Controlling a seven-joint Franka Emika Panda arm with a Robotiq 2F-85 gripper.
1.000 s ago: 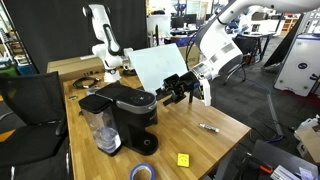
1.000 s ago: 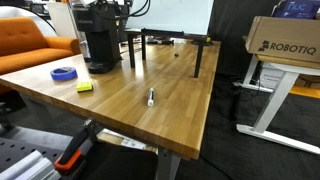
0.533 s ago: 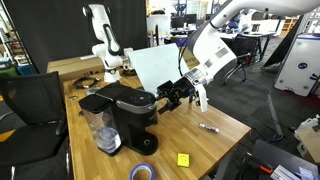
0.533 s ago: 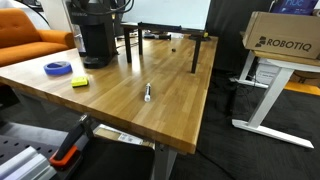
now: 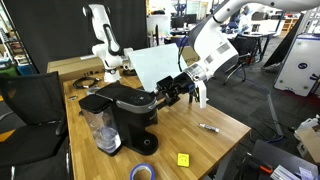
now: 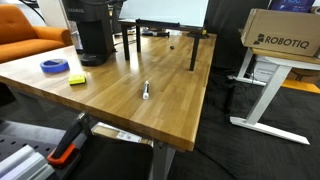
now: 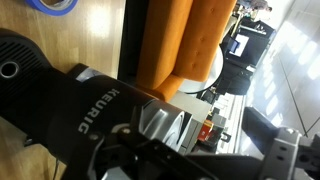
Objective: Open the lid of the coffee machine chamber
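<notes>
Exterior view | black pincer (image 5: 165, 95) at the glossy rounded black plastic lid (image 5: 133, 97) — open or closed, cannot tell | lid just beyond its tips, down on the black coffee machine chamber (image 5: 135, 118) | reached — lifting remains

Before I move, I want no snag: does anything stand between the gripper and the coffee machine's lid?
Nothing visible does. In an exterior view the gripper sits right at the front edge of the lid, with no object between them; whether they touch cannot be told.
</notes>
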